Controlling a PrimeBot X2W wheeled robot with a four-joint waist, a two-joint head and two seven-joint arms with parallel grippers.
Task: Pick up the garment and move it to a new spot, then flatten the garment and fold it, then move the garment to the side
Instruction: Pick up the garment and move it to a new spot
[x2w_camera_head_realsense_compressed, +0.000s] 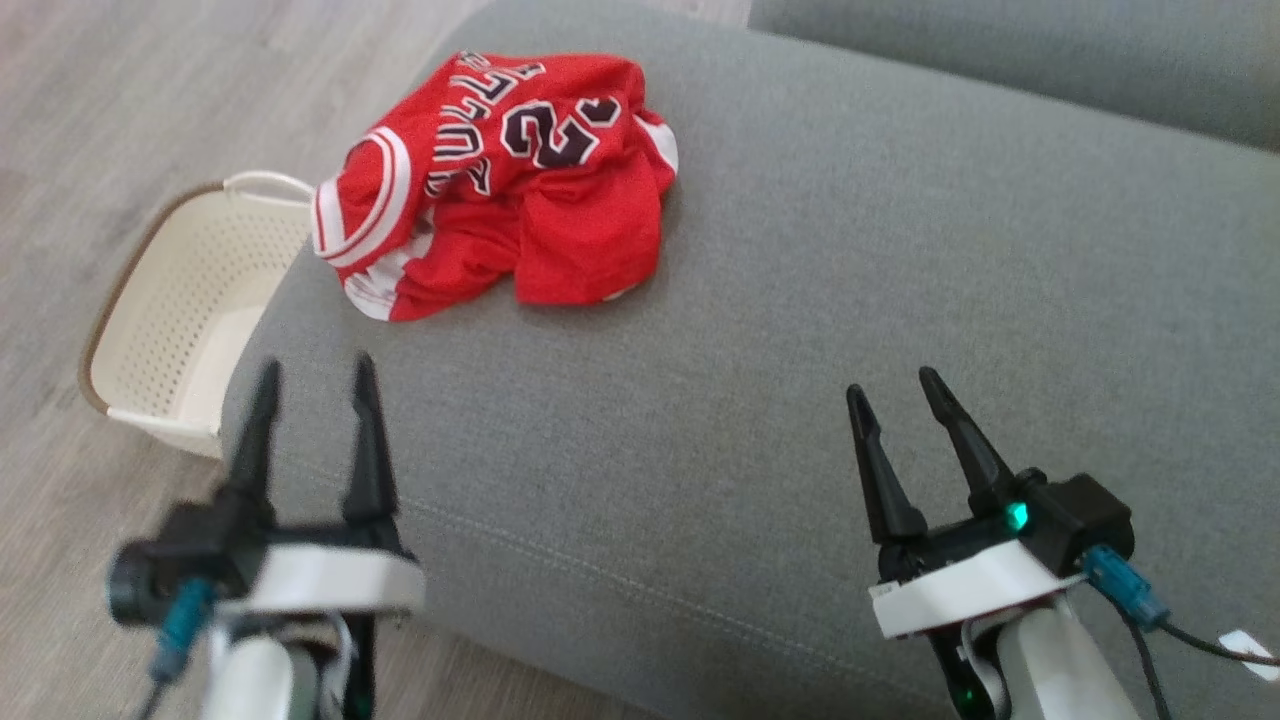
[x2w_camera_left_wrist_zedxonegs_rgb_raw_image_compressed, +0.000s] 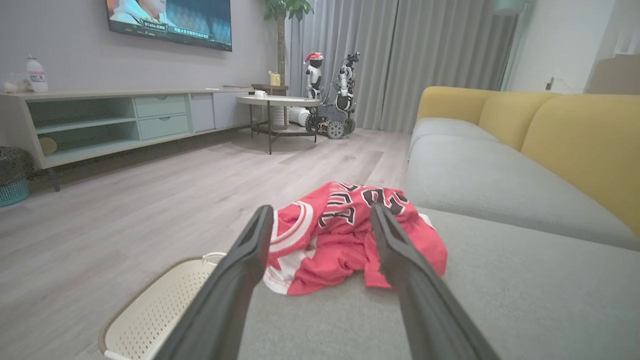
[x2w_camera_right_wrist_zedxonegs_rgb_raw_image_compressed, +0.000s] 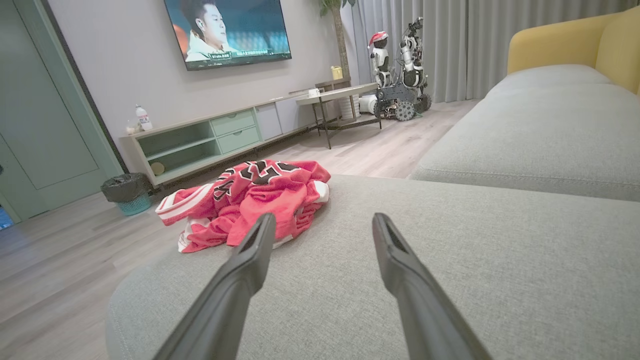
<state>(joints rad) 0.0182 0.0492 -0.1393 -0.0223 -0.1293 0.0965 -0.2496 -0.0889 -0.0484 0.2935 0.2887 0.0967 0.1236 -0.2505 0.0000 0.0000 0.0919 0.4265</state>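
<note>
Jersey (x2w_camera_head_realsense_compressed: 500, 180), red with white trim and dark numerals, lies crumpled in a heap at the far-left corner of the grey sofa cushion (x2w_camera_head_realsense_compressed: 800, 350), one side close to the cushion's edge. A white perforated laundry basket (x2w_camera_head_realsense_compressed: 190, 270) sits on the floor just beside that edge. Nothing flattened or folded, so I'd put the task at its very start, pick-up not yet done. Left gripper (x2w_camera_head_realsense_compressed: 315, 362) hovers over the near-left edge of the cushion, jaws spread wide, empty. Left wrist view frames the heap between its two fingers, so it looks lined up for the grab. Right gripper (x2w_camera_head_realsense_compressed: 890, 381) is likewise spread and empty over the near-right cushion, well apart from the jersey, which sits off to the left in its wrist view. Guess: left reaches, right waits over bare cushion where the cloth could be laid out. Risk: a sloppy pinch drags the heap off the edge towards the basket. Slack fabric will likely bunch; take a top fold.
</note>
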